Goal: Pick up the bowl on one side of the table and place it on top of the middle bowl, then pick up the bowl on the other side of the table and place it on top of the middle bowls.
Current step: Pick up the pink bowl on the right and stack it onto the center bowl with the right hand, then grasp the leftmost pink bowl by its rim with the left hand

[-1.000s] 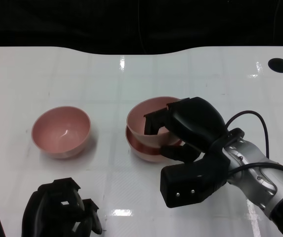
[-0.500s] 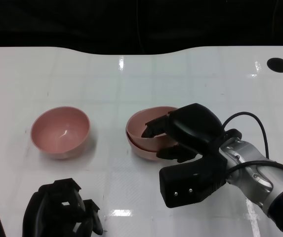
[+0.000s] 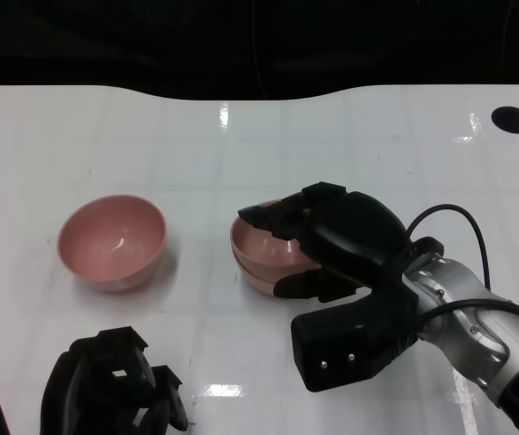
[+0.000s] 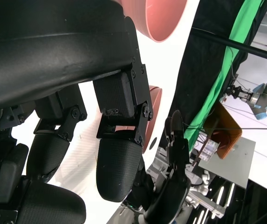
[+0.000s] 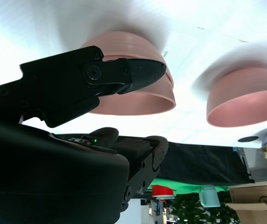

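White table (image 3: pixel 241 154) bearing, at centre, two nested pink bowls (image 3: pixel 264 258) with the right hand (image 3: pixel 336 249), fingers spread and holding nothing, over their rim; single pink bowl (image 3: pixel 112 241) well left of that stack; left hand (image 3: pixel 114 394), empty, fingers apart, near the single bowl.

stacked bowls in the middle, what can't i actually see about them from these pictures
- Near side of the stacked bowls, head view: covered by the right hand, so finger contact with the top bowl is unclear.
- How deep the top bowl sits: right wrist view shows two rims close together, fingers crossing them.
- Left wrist view: the left hand blocks most of the stack.
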